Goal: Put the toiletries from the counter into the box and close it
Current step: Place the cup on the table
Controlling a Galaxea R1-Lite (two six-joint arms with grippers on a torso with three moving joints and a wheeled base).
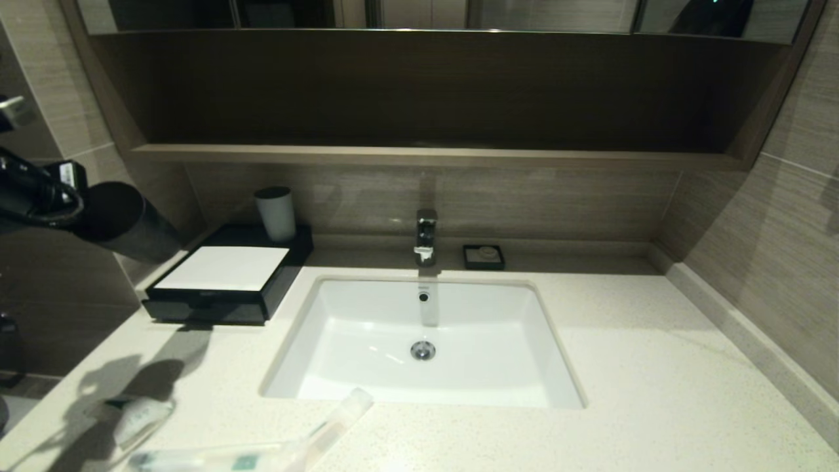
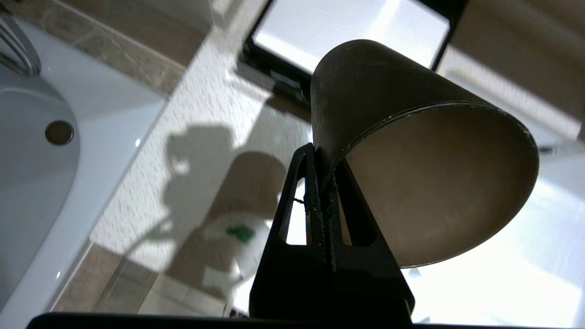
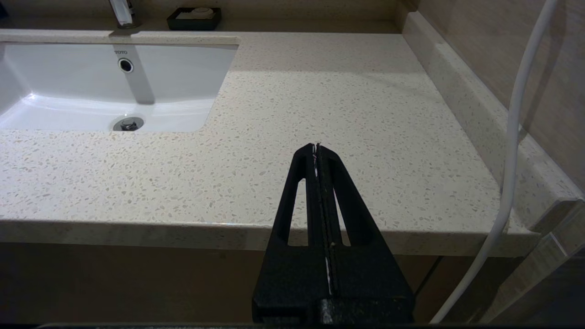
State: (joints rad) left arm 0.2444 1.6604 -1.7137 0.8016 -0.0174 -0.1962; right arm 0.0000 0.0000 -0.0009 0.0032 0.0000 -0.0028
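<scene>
My left gripper (image 2: 322, 157) is shut on the rim of a dark brown tumbler (image 2: 411, 137), holding it tilted in the air. In the head view the left gripper (image 1: 82, 206) and tumbler (image 1: 128, 223) hang left of the box (image 1: 223, 275). The box is low and black with a white top, and its front drawer is shut. The toiletries lie on the counter (image 1: 655, 367) near its front left: a short pouch (image 1: 141, 419) and two long packets (image 1: 331, 423) (image 1: 216, 459). The pouch (image 2: 237, 237) lies below the tumbler. My right gripper (image 3: 316, 148) is shut and empty over the counter's front right edge.
A light grey cup (image 1: 275, 213) stands on the box's rear. The white sink (image 1: 426, 387) fills the middle, with a faucet (image 1: 426, 236) and a small black soap dish (image 1: 484, 256) behind it. A shelf overhangs the back wall. A white cable (image 3: 509, 137) hangs by the right wall.
</scene>
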